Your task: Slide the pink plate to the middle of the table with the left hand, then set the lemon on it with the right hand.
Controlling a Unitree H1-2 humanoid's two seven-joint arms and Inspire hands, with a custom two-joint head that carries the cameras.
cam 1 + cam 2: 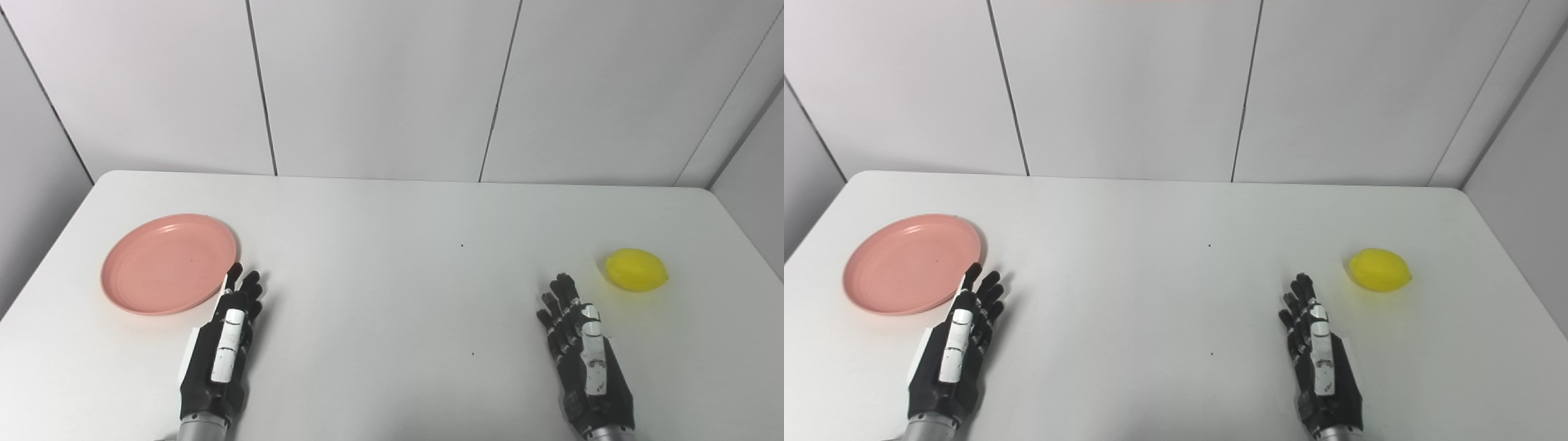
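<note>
A round pink plate (168,263) lies empty on the left part of the white table (392,294). A yellow lemon (636,269) lies on the right part of the table. My left hand (223,346) is open and flat, fingers stretched forward, its fingertips right at the plate's near right rim. My right hand (582,346) is open and flat, empty, a little to the near left of the lemon and apart from it. Both show the same way in the right eye view, with the plate (911,263) and the lemon (1379,269).
White wall panels (380,86) stand behind the table's far edge. The table's left and right edges run close to side walls. A few tiny dark specks (462,245) mark the tabletop between the hands.
</note>
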